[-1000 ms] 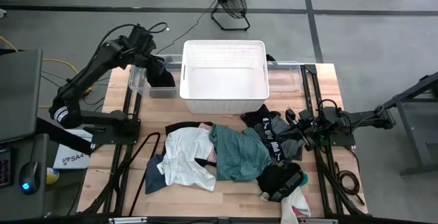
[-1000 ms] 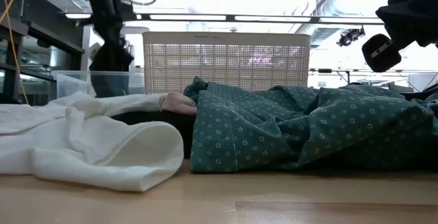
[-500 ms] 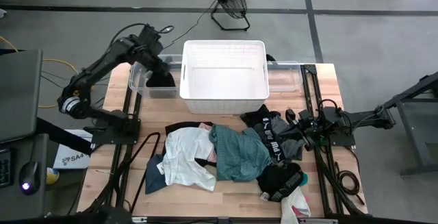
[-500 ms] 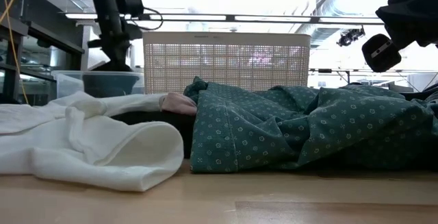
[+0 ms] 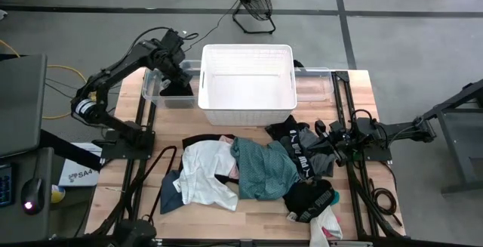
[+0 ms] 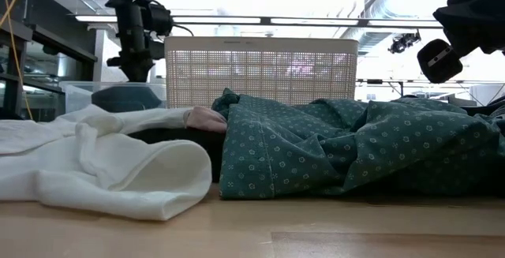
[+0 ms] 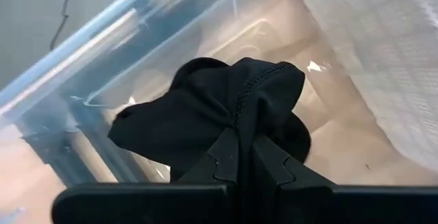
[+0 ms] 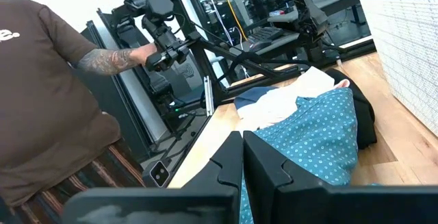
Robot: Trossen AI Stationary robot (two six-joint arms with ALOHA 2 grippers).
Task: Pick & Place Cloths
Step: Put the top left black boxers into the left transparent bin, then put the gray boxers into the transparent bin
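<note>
While our left gripper [image 7: 245, 148] pinches the black cloth [image 7: 212, 111] over the clear bin [image 5: 161, 88] beside the white lattice basket [image 5: 247, 84], that cloth hides part of the bin floor. Our right gripper [image 8: 243, 157] waits pressed shut beside the pile, where the teal dotted cloth [image 5: 260, 170] buries darker garments.

Two dark jointed arms; black cables; angular black fingers [image 7: 274, 166].
</note>
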